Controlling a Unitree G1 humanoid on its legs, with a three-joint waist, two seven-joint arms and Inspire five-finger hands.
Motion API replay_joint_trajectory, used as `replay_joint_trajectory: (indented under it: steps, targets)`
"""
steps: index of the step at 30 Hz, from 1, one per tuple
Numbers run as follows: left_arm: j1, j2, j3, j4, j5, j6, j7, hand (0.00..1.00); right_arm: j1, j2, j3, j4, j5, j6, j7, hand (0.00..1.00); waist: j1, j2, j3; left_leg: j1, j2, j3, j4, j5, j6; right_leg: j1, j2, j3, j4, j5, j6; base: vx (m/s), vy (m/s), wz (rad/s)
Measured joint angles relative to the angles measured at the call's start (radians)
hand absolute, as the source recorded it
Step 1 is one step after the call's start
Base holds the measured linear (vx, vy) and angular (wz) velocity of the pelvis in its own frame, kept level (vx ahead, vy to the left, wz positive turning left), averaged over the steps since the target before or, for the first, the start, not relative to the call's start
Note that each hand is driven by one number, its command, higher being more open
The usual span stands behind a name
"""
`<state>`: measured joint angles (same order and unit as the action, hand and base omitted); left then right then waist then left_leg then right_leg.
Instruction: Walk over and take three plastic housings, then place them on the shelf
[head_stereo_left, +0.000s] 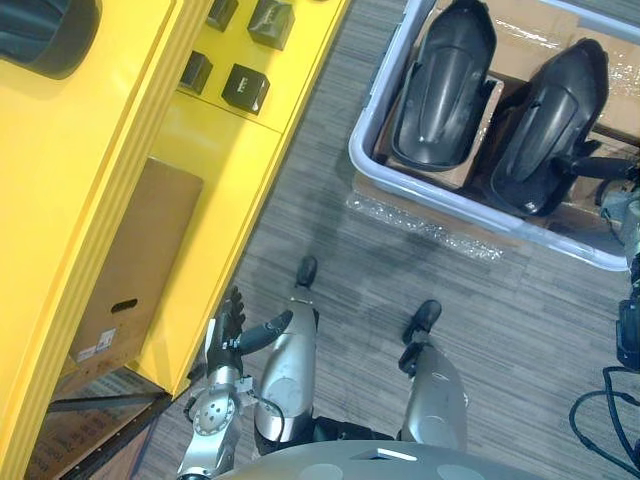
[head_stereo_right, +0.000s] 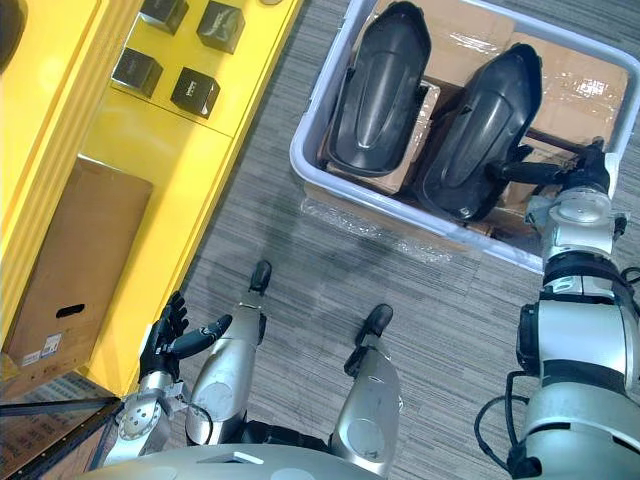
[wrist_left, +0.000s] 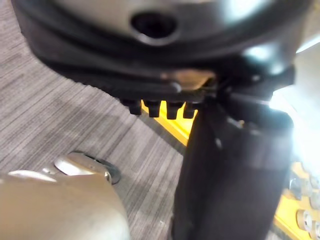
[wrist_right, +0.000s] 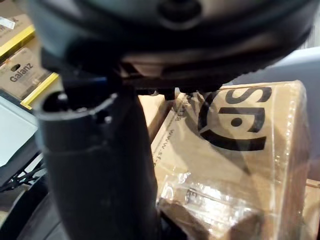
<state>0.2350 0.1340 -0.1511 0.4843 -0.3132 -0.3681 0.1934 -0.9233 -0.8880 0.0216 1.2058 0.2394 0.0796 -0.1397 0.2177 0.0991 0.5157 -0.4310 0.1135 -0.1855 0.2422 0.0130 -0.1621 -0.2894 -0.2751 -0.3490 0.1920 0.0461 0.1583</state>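
Yellow shelf left, grey floor, bin of housings far right.
Loose, empty fingers on left hand; right hand by the bin, hold can't tell.

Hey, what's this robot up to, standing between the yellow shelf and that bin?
It stands over a pale bin that holds two black plastic housings lying side by side on cardboard. Its right robot hand reaches into the bin at the right-hand housing; whether it has a grip, I cannot tell. Its left robot hand hangs open and empty beside the yellow shelf.
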Motion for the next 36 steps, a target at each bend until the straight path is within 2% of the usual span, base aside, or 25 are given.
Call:
replay_joint_trajectory:
  steps: [5, 9, 18, 21, 29, 34, 36]
  targets:
    - [0.0, 0.002, 0.001, 0.024, 0.0, -0.022, 0.004, 1.0, -0.004, -0.042, 0.033, 0.002, -0.034, 0.011, 0.004, 0.0, 0.002, 0.001, 0.0, -0.003, 0.0, -0.004, 0.0, 0.001, -0.001, -0.001, 0.001, -0.003, 0.001, -0.001, -0.002, -0.01, -0.005, 0.03]
    - [0.0, 0.002, 0.0, 0.056, 0.001, -0.028, 0.008, 1.0, -0.018, -0.071, 0.068, 0.007, -0.098, 0.058, -0.002, 0.0, 0.002, 0.003, 0.0, -0.002, 0.001, -0.006, 0.0, 0.001, -0.001, 0.0, 0.002, -0.003, 0.0, -0.001, -0.002, 0.0, 0.0, 0.0]
    - [0.004, 0.003, -0.005, 0.05, 0.002, -0.028, 0.019, 1.0, -0.032, -0.003, 0.068, 0.034, -0.117, 0.062, -0.015, 0.0, 0.004, 0.001, 0.001, 0.035, 0.003, -0.001, -0.009, 0.004, 0.001, 0.035, 0.004, -0.003, -0.008, -0.001, -0.003, 0.0, 0.0, 0.0]
    - [0.01, 0.003, -0.005, 0.033, 0.002, -0.025, 0.019, 1.0, -0.007, 0.011, 0.067, 0.012, -0.118, 0.062, -0.013, 0.0, 0.003, -0.004, 0.002, 0.078, 0.007, 0.008, -0.052, 0.02, 0.001, 0.068, 0.008, -0.004, -0.032, 0.0, -0.002, 0.0, -0.007, -0.01]
    - [0.051, 0.003, 0.024, -0.085, 0.0, -0.019, 0.025, 1.0, 0.138, 0.092, 0.045, -0.181, -0.224, 0.044, -0.018, 0.0, -0.007, -0.058, 0.001, 0.204, 0.024, 0.04, -0.18, 0.061, 0.0, 0.14, 0.019, 0.004, -0.074, 0.007, -0.002, 0.05, -0.033, -0.06]
    - [0.044, 0.003, 0.143, -0.305, -0.037, 0.002, 0.007, 1.0, 0.231, 0.175, 0.007, -0.354, -0.283, 0.054, -0.047, 0.0, -0.029, -0.106, -0.02, 0.269, 0.026, 0.054, -0.239, 0.079, 0.003, 0.191, 0.02, -0.001, -0.107, 0.009, 0.002, 0.01, -0.008, -0.01]
    - [0.041, 0.004, 0.17, -0.362, -0.037, 0.012, 0.0, 1.0, 0.262, 0.197, -0.001, -0.404, -0.302, 0.071, -0.057, 0.0, -0.031, -0.116, -0.042, 0.281, 0.026, 0.06, -0.251, 0.081, 0.003, 0.199, 0.02, 0.0, -0.117, 0.011, 0.005, 0.0, 0.0, 0.0]
